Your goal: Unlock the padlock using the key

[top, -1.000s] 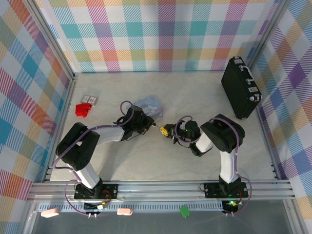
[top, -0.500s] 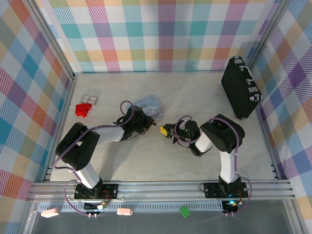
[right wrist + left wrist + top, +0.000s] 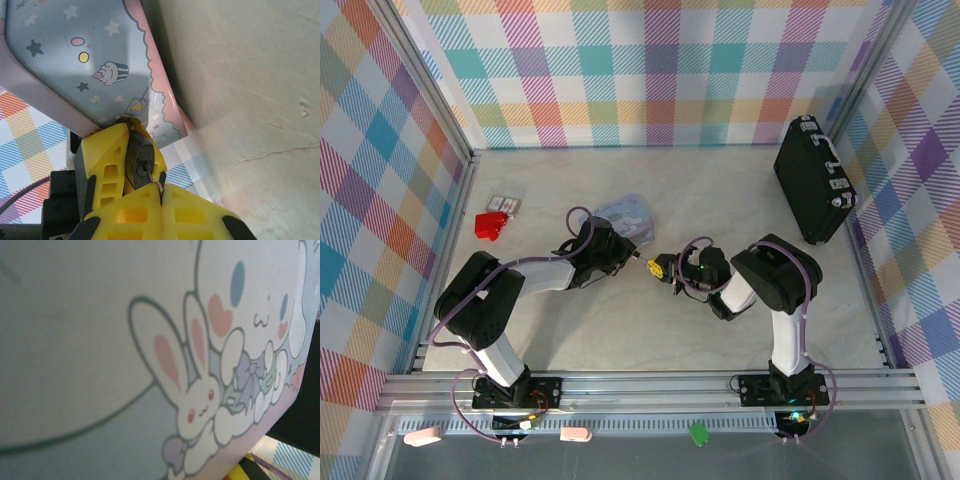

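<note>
- Right gripper [image 3: 161, 196]: fingers clamped tight together, and a thin silver sliver sticks out of the seam. That's the key [image 3: 150, 176], pinched by its head.
- Key tip is at the keyway of the padlock [image 3: 141, 159], and may be a little way in. How deep it sits I can't tell.
- The padlock's dark body is pressed against a yellow finger coming from the other side. That reads as the left gripper [image 3: 636, 257], closed narrow on the padlock.
- What's changed over the last second? Next to nothing: both grippers stay tip to tip, with at most a hair's drift on the right side.
- My read is that the approach is done and this is the fiddly part. The key needs seating fully and then turning, and there's no sign of the shackle popping yet.
- Key direction: its long axis runs along the line between the two grippers, roughly left-right across the tabletop [image 3: 720, 200]. The tip points toward the left edge and the head sits back in the right gripper.
- Location: key and padlock are held together just above the middle of the tabletop.
- Just beyond them, on the far-left side, lies the tin [image 3: 200, 390], very close to the left gripper's wrist camera.
</note>
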### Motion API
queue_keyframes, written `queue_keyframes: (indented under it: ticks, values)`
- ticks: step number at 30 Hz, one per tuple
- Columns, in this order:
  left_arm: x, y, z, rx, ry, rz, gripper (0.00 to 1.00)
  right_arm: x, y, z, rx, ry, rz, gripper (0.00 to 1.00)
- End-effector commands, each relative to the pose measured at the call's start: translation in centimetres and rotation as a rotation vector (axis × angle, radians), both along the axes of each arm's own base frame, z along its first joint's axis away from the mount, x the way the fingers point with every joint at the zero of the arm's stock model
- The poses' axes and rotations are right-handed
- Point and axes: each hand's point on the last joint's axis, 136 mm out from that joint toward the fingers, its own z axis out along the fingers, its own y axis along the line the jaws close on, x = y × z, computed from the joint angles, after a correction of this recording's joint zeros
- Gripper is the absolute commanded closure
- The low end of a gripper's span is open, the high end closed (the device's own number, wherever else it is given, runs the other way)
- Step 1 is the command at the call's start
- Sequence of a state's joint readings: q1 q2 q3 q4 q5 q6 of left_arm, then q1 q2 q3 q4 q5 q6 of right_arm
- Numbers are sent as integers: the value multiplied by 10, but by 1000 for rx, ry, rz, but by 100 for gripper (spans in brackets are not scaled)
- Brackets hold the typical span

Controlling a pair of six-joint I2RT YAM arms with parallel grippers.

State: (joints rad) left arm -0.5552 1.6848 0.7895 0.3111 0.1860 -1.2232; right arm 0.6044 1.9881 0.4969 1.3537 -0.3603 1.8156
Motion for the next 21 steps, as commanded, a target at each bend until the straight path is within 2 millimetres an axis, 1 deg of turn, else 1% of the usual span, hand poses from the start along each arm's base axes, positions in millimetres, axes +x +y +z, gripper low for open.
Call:
queue_keyframes:
  ticks: [1, 4, 14, 21]
  values:
    - [2, -8, 25, -101, -29, -9, 94, 5, 10, 26, 64, -60, 13, 100]
    - [2, -9, 28, -109, -31, -11, 94, 7, 11, 28, 71, -60, 11, 100]
    - [0, -10, 31, -126, -32, -6, 94, 8, 12, 27, 72, -54, 9, 100]
    - [-1, -15, 34, -142, -36, -8, 95, 10, 14, 34, 86, -65, 13, 100]
